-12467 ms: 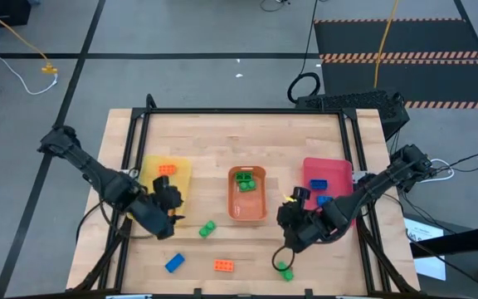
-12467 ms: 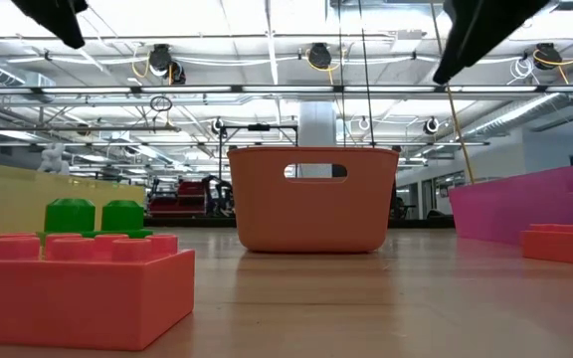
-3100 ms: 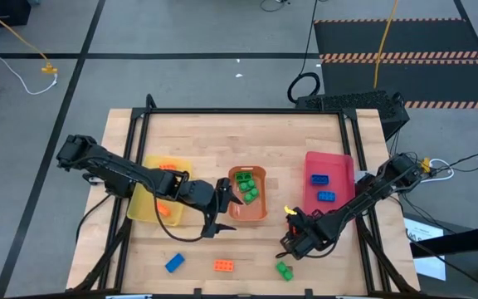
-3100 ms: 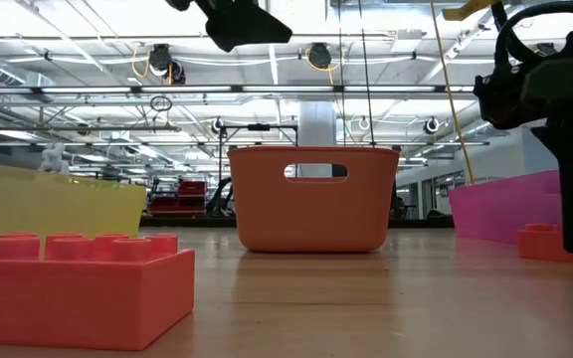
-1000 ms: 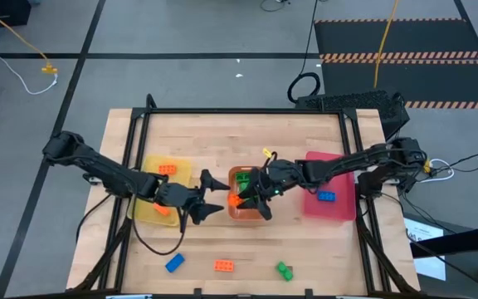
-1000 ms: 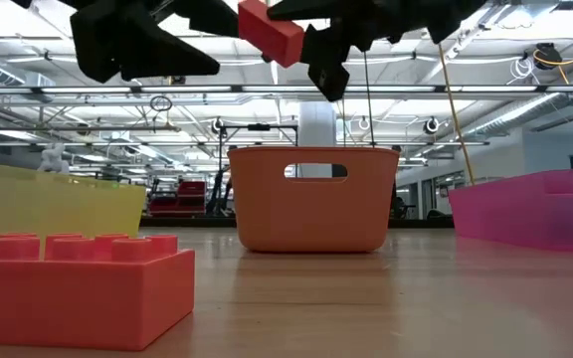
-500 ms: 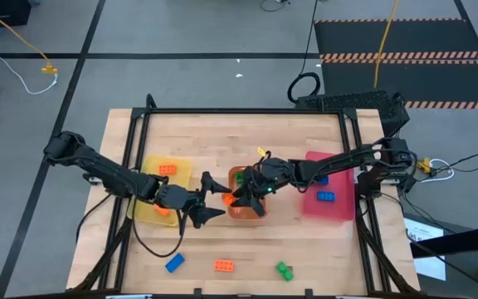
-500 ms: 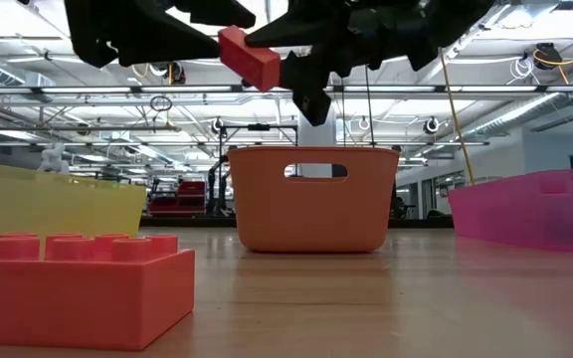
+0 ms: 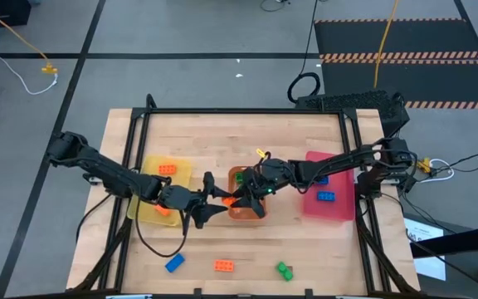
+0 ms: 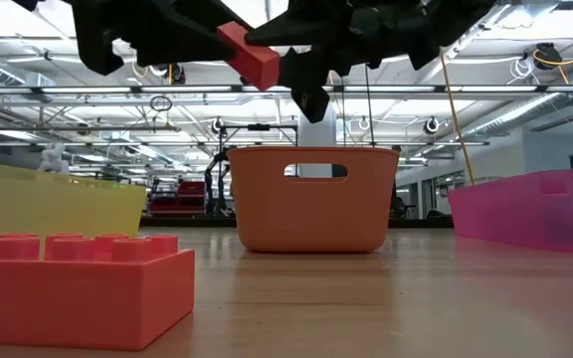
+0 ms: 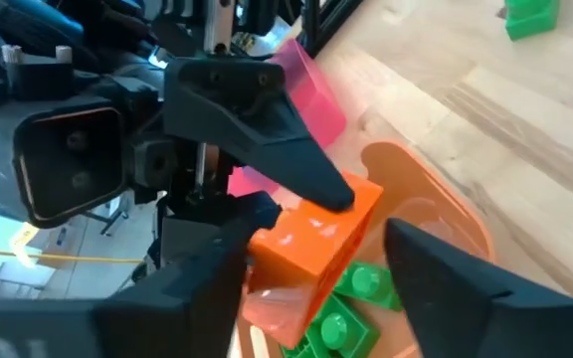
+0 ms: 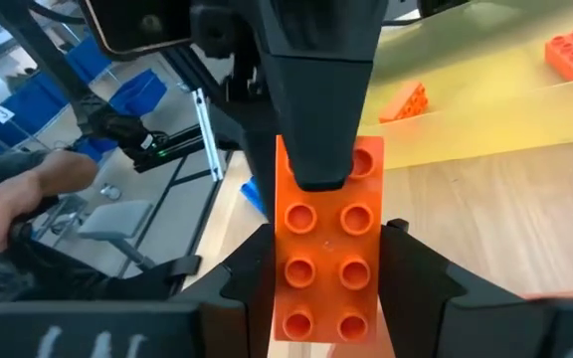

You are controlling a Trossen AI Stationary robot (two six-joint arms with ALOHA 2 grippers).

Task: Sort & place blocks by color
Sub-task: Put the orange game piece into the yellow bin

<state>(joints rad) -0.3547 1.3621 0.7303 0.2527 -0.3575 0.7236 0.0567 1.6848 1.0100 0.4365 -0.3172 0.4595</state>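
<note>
- My right tool [image 9: 237, 199] pinches an orange block [image 12: 328, 244] above the orange tray [image 9: 256, 214].
- My left tool [image 9: 212, 199] (fingers spread) flanks it, possibly touching.

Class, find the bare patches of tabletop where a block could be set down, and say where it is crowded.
Bare wood lies behind the yellow translucent tray, orange tray and pink tray, and along the front corners. Crowded: over the orange tray, where both end effectors meet around an orange studded brick.

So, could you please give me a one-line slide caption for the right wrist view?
Right gripper holds an orange block out to the left gripper closing around its far end, yellow tray beyond.
</note>
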